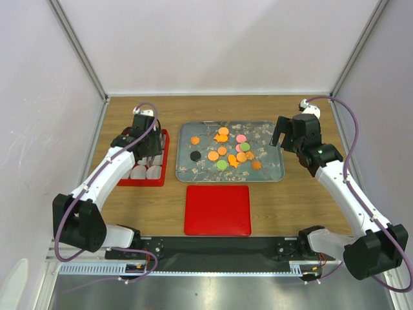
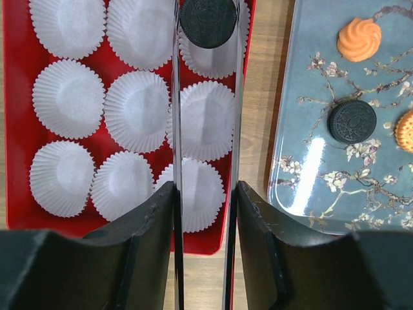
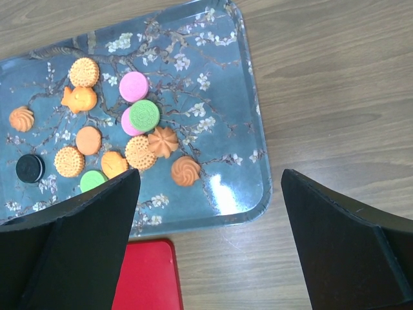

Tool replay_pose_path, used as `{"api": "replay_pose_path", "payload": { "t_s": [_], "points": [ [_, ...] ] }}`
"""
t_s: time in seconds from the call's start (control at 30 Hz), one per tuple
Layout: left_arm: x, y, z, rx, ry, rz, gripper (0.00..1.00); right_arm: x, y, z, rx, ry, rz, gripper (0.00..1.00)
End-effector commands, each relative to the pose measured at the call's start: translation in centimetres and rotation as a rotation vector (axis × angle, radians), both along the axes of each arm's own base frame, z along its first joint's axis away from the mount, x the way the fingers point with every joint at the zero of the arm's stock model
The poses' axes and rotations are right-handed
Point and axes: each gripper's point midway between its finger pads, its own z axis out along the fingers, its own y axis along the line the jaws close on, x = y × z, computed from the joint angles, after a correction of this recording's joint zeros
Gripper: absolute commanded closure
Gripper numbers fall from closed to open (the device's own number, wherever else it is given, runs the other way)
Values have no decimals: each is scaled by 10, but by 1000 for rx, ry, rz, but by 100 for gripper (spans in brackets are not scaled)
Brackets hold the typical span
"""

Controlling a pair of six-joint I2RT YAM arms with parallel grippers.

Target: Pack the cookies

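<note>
Left gripper (image 2: 207,27) is clamping a black cookie (image 2: 206,19) over empty paper cups (image 2: 68,100) (right gripper (image 3: 210,187) gaping wide); other cookies (image 3: 140,152) are lying unpacked.

Wooden table (image 1: 290,200) bears red box (image 1: 129,183), floral tray (image 1: 264,139), red lid (image 1: 217,210).

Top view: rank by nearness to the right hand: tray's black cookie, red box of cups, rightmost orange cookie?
1. Rightmost orange cookie, right end of the tray, beside the right hand.
2. Black cookie, tray's left.
3. Red box of cups, far left.
</note>
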Motion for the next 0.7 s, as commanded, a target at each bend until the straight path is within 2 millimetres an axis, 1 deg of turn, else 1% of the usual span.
{"api": "replay_pose_path", "payload": {
  "t_s": [0.0, 0.17, 0.3, 0.4, 0.43, 0.53, 0.57, 0.67],
  "points": [
    [19, -3, 21, -20, -77, -15, 53, 0, -1, 11, 4, -41, 5, 2],
    [18, -3, 18, -19, -68, -16, 50, 0, -1, 11, 5, -39, 6, 2],
    [18, -3, 22, -22, -75, -15, 47, 0, -1, 10, 5, -37, 8, 2],
    [18, -2, 26, -20, -85, -11, 46, 0, 0, 11, 6, -37, 11, 2],
    [18, -2, 33, -22, -102, -9, 46, 0, -1, 10, 6, -36, 9, 2],
    [17, -1, 44, -25, -123, -9, 46, 0, 0, 10, 8, -35, 13, 2],
    [18, -1, 54, -31, -148, -11, 47, 0, 0, 10, 7, -35, 12, 2],
    [15, -4, 71, -51, -183, -22, 47, 0, 0, 10, 7, -35, 14, 2]
  ]
}}
